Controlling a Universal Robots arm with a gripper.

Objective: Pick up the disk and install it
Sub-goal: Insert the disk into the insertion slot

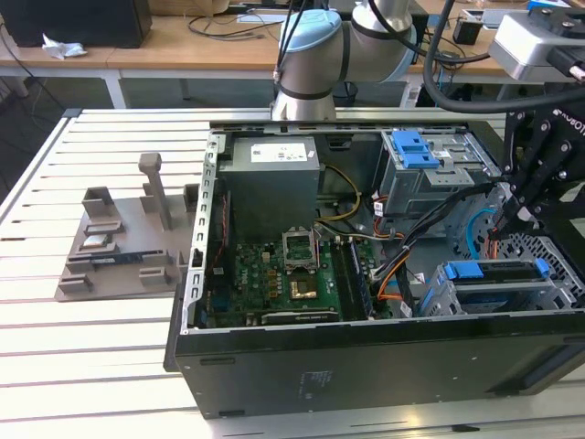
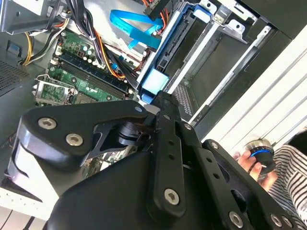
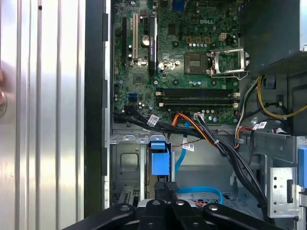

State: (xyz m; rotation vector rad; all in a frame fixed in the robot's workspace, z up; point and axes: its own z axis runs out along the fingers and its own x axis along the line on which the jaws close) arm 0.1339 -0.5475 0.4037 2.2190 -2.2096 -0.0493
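Pincer [image 1: 523,212] over the open computer case [image 1: 366,366], grip state unclear, disk [image 1: 498,272] seated in its bay

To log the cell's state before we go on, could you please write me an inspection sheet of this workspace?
Surface: white slatted table carrying an open computer case.
Job's things: the disk, with its blue rail, sits in the drive cage inside the case, at the exterior view's right.
Clutter: grey fixture block on the table beside the case.
Grippers: end effector hangs close above the disk's cage.
Cables: orange and black wire bundle and blue flat cable run through the case near the cage.
Surroundings: desks behind the table; a person's hand holds a small round black device beside the case.
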